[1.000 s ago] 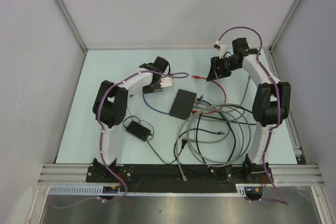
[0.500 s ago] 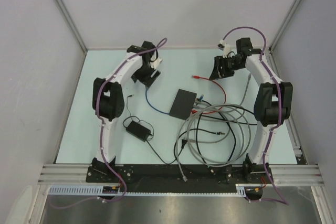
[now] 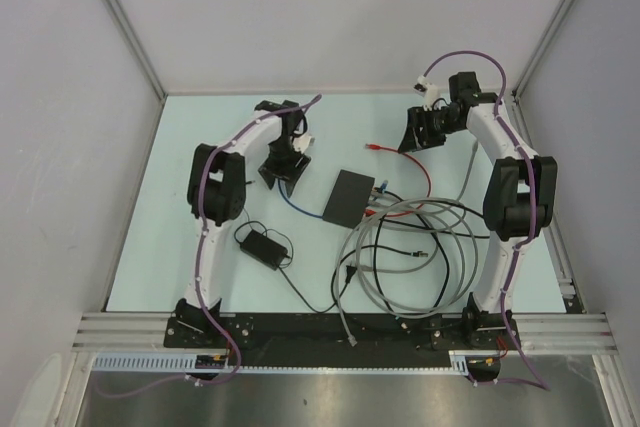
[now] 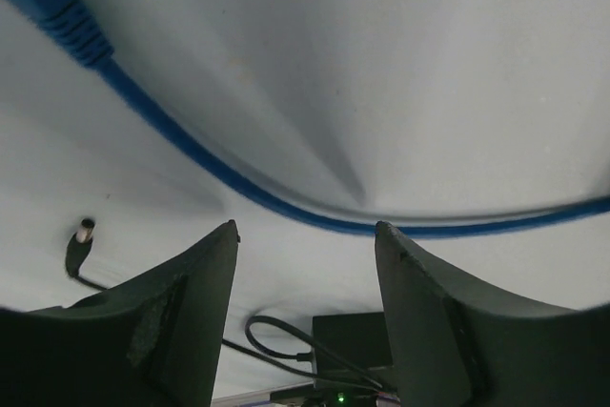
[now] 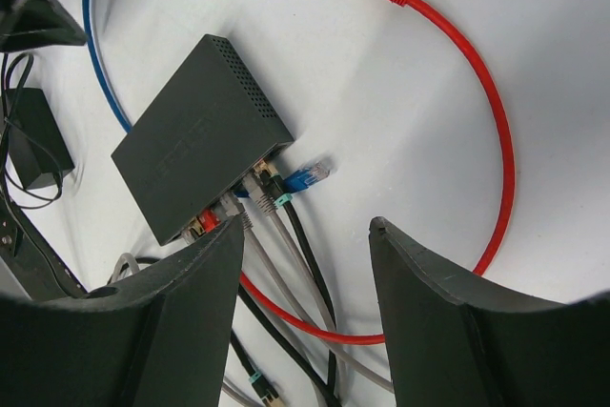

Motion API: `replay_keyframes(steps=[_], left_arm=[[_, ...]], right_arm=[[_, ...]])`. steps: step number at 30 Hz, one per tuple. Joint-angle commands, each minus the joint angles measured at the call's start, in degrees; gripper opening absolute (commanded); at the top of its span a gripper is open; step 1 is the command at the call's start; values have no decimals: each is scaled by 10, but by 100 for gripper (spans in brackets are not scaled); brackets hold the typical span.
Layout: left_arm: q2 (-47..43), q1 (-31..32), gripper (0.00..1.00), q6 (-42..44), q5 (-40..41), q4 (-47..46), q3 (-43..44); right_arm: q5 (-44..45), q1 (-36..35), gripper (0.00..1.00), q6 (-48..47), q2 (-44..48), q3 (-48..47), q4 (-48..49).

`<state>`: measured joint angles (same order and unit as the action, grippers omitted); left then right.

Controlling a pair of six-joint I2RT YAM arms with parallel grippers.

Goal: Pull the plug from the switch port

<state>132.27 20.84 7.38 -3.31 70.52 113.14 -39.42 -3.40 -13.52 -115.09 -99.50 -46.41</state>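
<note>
A pale green table [image 3: 200,137] is enclosed by grey walls [image 3: 330,17]. Nearest the arm bases, a loose coil of grey and black cables [image 3: 410,247] and a small black power-adapter brick [image 3: 262,245] are seen. Beyond them, at mid-table, the flat matte-black rectangular switch [image 3: 348,197] is found, with red, grey and black plugs [image 5: 238,207] seated along its port face; whether the blue plug [image 5: 310,176] beside them is seated cannot be told. Farther back, the left fingers [image 4: 181,302] are held apart over a thin blue cable [image 4: 286,207], nothing gripped. The right fingers [image 5: 429,331], likewise spread and empty, are pointed toward the ports. The approach is judged in hand: a firm pinch on the blue cable is called for.
</note>
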Motion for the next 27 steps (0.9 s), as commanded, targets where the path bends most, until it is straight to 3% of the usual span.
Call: replay_keyframes(steps=[1, 3, 6, 7, 9, 11, 12, 17, 20, 22, 23, 27], left_arm=[[41, -3, 63, -22, -6, 9, 9], [51, -6, 61, -21, -13, 8, 3], [72, -11, 43, -11, -21, 8, 4], [75, -12, 33, -8, -26, 7, 5], [82, -17, 29, 5, -28, 8, 11], [83, -20, 5, 22, -35, 10, 18], [82, -26, 0, 36, -28, 13, 21], [35, -39, 0, 111, 30, 24, 16], [-33, -34, 0, 243, 115, 5, -14], [-109, -22, 0, 371, 194, -62, -62], [-131, -20, 0, 442, 207, -83, -104], [-202, -18, 0, 587, 267, -156, -159]], right_arm=[[6, -4, 60, 1, 7, -3, -1], [9, -5, 60, 0, 6, -5, -1], [14, -10, 60, -4, 4, -8, -4], [16, -12, 60, -5, 3, -9, -6], [20, -15, 60, -8, 1, -10, -6], [22, -17, 60, -8, 0, -15, -9], [22, -18, 60, -9, -2, -16, -9], [25, -19, 60, -12, -11, -33, -11], [27, -18, 60, -13, -16, -43, -12], [28, -16, 60, -13, -20, -46, -13], [28, -17, 60, -13, -22, -47, -13], [25, -16, 60, -12, -28, -53, -12]])
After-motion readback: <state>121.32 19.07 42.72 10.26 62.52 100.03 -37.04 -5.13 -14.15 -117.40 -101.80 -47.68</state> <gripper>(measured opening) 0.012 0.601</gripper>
